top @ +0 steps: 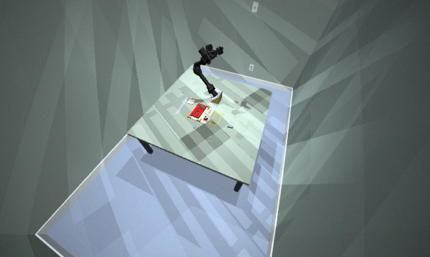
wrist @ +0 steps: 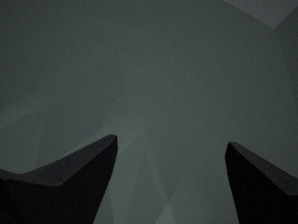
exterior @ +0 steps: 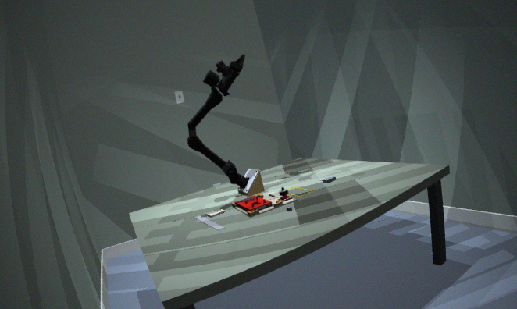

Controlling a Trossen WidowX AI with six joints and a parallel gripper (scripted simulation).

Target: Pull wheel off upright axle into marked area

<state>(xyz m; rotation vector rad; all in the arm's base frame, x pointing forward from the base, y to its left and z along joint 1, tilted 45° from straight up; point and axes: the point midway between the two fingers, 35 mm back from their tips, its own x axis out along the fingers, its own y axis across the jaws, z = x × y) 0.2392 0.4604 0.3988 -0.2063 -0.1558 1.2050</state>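
We see the end effector [exterior: 239, 61] raised high, spread apart and holding nothing (only wall between its fingers), because the wheel [exterior: 283, 191] sits on its axle down on the counter [exterior: 351, 189], beside the marked area [exterior: 300, 191].

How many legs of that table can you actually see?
2 in the top view: one dark leg under the table's left corner, one under its near right corner. Others may be hidden beneath the top.

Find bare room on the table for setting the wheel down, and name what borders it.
The yellow outline encloses bare table, between the board and a small grey block. Crowded: the board, where the wheel sits. The gripper is high above, open.
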